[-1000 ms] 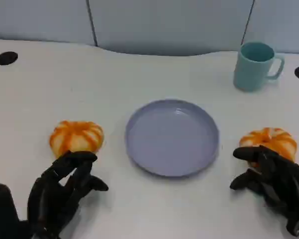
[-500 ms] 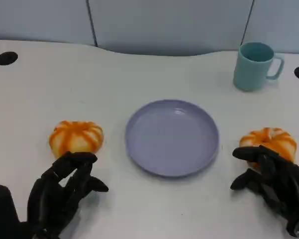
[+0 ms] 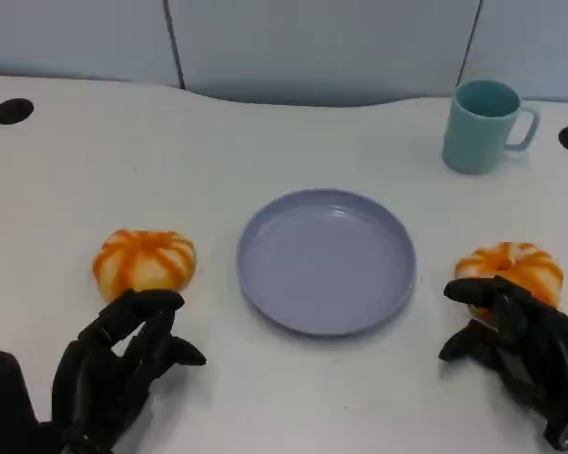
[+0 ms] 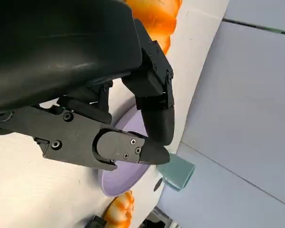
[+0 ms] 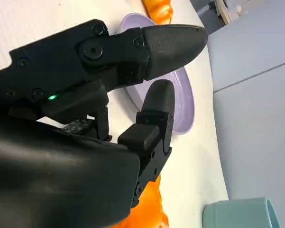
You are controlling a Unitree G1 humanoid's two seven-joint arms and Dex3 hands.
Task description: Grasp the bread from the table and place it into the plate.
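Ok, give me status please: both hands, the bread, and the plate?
Left hand open, just short of left bread. Right hand open at right bread, not gripping. Plate empty between them; nothing in the way.

– Anything between the buns and the plate (image 3: pixel 327 260)?
– Only bare tabletop (image 3: pixel 217 151) on both sides.
– And the mug (image 3: pixel 485 125)?
– Far right corner, well apart from the plate.

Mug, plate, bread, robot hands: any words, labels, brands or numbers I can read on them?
None readable.
Teal mug: plain, no print.
Lavender plate: plain.
Both orange-striped bread rolls: no labels.
Right robot hand: a green light, no text.
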